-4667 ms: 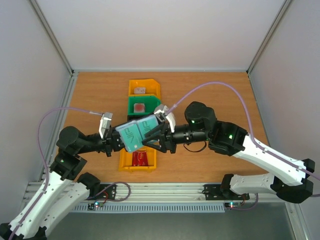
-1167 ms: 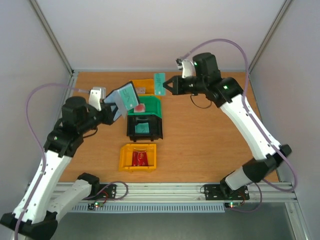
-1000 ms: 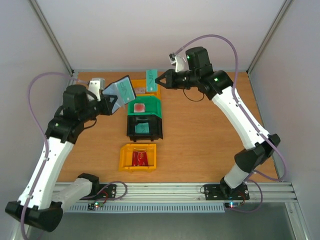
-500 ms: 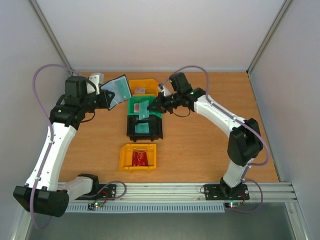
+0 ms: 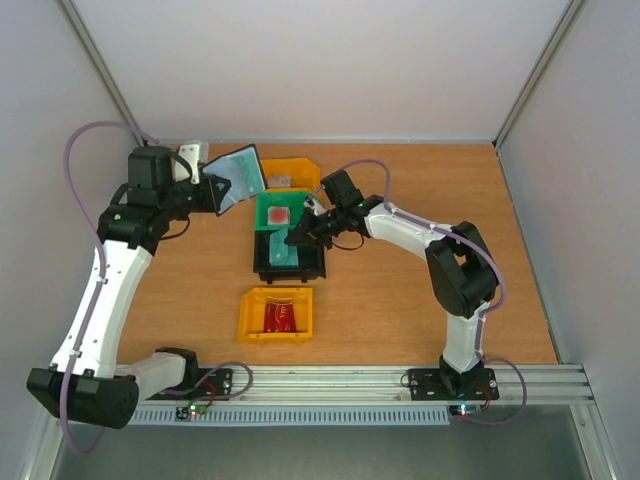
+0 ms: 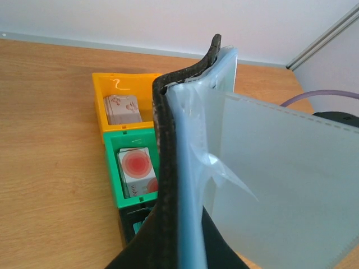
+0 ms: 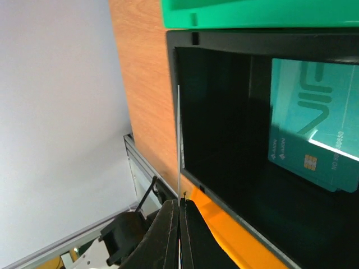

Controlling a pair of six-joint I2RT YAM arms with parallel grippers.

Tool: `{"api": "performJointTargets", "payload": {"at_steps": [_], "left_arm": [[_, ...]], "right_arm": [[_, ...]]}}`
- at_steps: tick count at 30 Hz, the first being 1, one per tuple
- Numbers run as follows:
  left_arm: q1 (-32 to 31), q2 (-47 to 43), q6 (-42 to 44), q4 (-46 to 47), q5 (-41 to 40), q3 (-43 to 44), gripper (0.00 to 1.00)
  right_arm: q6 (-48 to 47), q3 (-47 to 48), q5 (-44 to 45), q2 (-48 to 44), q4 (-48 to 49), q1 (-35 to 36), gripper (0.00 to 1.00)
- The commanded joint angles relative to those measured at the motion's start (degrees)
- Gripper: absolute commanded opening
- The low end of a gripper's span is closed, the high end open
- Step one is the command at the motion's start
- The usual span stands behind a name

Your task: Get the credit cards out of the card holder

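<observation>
Most of the job looks done: cards lie in all four boxes, and one more hangs over a box. The left pincer (image 5: 215, 185) is closed on the card holder (image 5: 240, 175). It holds it open and up in the air at the far left, above the surface (image 5: 400, 310). The holder's see-through pockets look bare in the left wrist view, but I cannot tell if any cards are left inside. The right pincer (image 7: 179, 221) is closed on a thin card (image 7: 178, 140), seen only edge-on, right over the black box (image 7: 224, 140). I think the next step is to let it go there. The boxes sit in a line from far to near. The far yellow box (image 6: 101, 106) holds a pale card (image 6: 122, 109). The green box (image 6: 110, 168) holds a white card with red spots (image 6: 136, 166). The black box holds a teal card (image 7: 314, 134) lying flat. The near yellow box (image 5: 247, 315) holds a red card (image 5: 280, 316).
</observation>
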Motion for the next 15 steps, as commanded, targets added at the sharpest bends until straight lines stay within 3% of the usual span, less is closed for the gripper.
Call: {"api": "performJointTargets", "payload": {"at_steps": [1,15], "left_arm": [[0.32,1.06,0.92,2.42,0.76,2.26,0.0],[0.32,3.29,2.62,1.91,0.3,4.78,0.0]], "right_arm": [[3.25,-0.29,-1.33,3.15,2.46,0.13,0.01],[3.26,0.02,-0.61,7.42,4.0,0.09,0.01]]}}
